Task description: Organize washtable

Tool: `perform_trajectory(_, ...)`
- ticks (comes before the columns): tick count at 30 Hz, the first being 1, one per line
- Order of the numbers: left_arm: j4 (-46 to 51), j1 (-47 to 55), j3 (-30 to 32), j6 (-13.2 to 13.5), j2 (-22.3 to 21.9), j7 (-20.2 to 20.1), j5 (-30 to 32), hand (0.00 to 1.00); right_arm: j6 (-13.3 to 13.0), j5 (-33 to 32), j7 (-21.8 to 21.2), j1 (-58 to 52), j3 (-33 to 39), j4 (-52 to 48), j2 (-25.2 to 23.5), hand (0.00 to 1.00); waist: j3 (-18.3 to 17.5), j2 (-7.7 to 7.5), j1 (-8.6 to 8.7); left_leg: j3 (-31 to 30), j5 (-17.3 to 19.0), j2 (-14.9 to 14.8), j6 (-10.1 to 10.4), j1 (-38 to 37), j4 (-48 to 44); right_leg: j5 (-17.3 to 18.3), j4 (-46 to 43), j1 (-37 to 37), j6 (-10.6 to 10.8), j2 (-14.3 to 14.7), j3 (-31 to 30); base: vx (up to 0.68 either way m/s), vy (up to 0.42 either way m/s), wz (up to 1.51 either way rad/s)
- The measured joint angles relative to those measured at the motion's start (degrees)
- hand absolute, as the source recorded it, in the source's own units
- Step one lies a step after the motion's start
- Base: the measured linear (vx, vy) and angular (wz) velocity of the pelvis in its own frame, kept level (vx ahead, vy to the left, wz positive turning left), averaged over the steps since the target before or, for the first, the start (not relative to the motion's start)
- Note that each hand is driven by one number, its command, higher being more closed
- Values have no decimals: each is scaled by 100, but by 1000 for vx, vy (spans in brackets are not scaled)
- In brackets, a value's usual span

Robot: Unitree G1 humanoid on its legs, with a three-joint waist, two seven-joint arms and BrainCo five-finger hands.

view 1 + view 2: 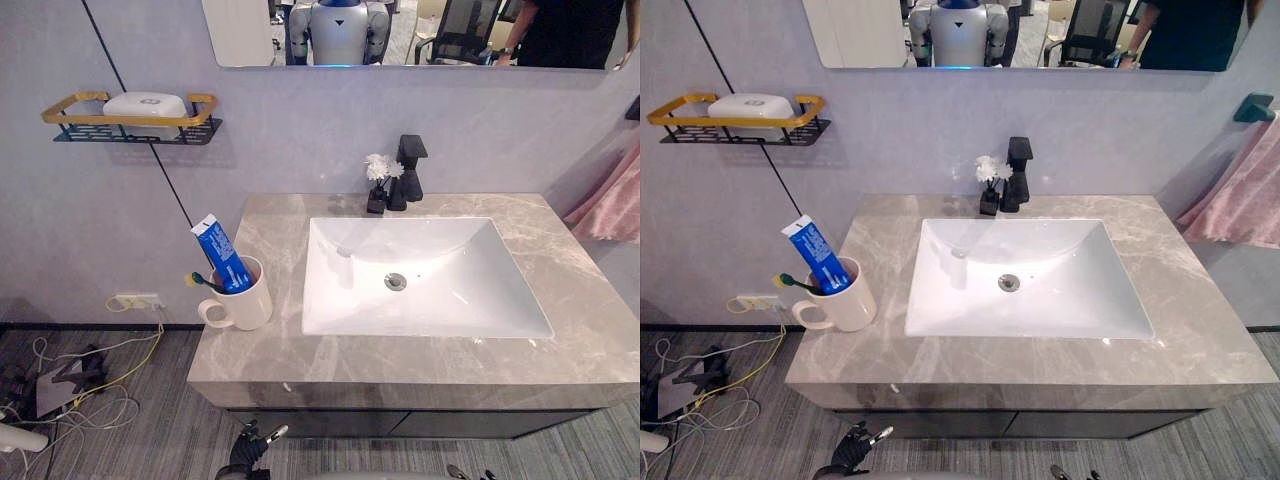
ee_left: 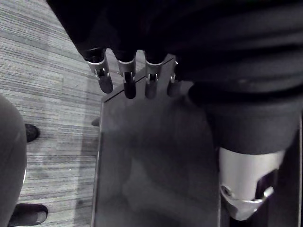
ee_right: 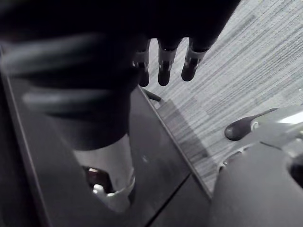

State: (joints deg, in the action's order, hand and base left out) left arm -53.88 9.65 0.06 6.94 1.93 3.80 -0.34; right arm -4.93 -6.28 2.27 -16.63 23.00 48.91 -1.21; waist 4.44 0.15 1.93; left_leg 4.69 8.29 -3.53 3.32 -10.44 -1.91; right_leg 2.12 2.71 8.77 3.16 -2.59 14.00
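Washtable [image 1: 590,330], mug [image 1: 245,305] near L edge, open slab R of sink [image 1: 335,285], left hand [image 2: 105,80], right hand [image 3: 193,64] slack

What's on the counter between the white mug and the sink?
Nothing. Both eye views show just a bare strip of grey marble counter between the mug and the white basin.
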Motion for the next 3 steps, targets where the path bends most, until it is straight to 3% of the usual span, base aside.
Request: perform_trajectory(3, -8, -13, -27, 0, 15, 1, 10, 0, 2, 29, -1, 87, -175, 83, 98, 0, 10, -5, 0, -12, -1, 4, -2, 14, 16, -33, 74, 12, -10, 15, 4, -1, -2, 2)
